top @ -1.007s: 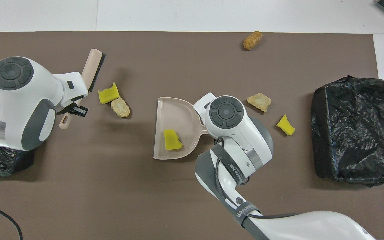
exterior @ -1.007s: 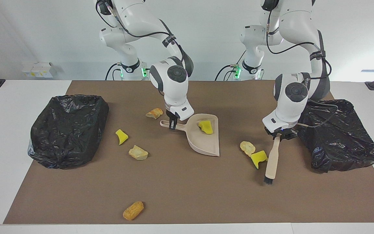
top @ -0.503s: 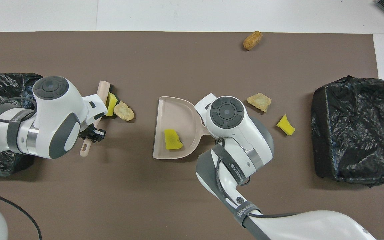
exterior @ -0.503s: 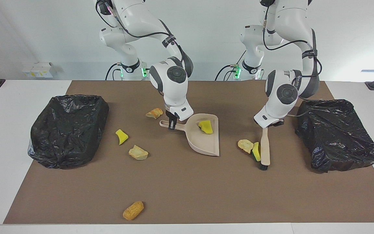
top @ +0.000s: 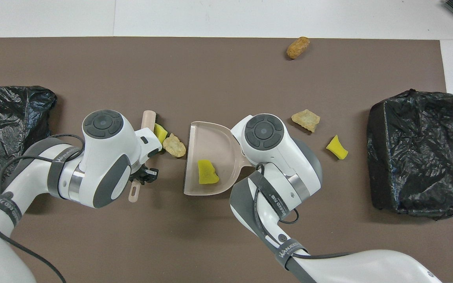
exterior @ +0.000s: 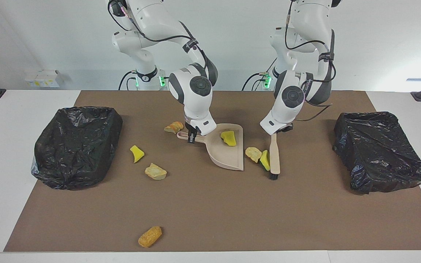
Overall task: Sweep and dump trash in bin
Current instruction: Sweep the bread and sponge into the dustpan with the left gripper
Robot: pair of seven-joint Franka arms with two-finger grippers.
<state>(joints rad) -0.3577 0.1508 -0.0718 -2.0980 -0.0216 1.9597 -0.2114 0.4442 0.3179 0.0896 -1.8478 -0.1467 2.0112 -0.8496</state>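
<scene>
Starting nearest the robots, a crust (exterior: 174,127) lies just beside the pan's handle, untouched. The right gripper (exterior: 193,138) is clamped on that handle, holding the pan (exterior: 228,160) flat on the mat with one sponge (exterior: 228,138) already in it. The left gripper (exterior: 283,128) is closed on the brush (exterior: 275,157), whose bristles rest on the mat. Pressed between the brush and the pan's mouth are a lump (exterior: 253,153), almost at the lip, and a green-backed sponge (exterior: 265,160) standing on edge against the brush.

Farther out, toward the right arm's end, sit a loose sponge (exterior: 136,153) and a second lump (exterior: 155,171). A far lump (exterior: 150,236) lies alone near the mat's edge. A black-bagged bin (exterior: 380,153) stands at the left arm's end and another bin (exterior: 77,144) at the right arm's.

The likely next move is the last push into the pan. The tilted sponge could roll under the bristles and be left on the mat. The lump could catch on the lip and shove the pan back if the hold gives. A push that is too brisk might knock the sponge inside over the pan's rim. Tilting the pan mouth-down on the way to a bin would spill everything.
</scene>
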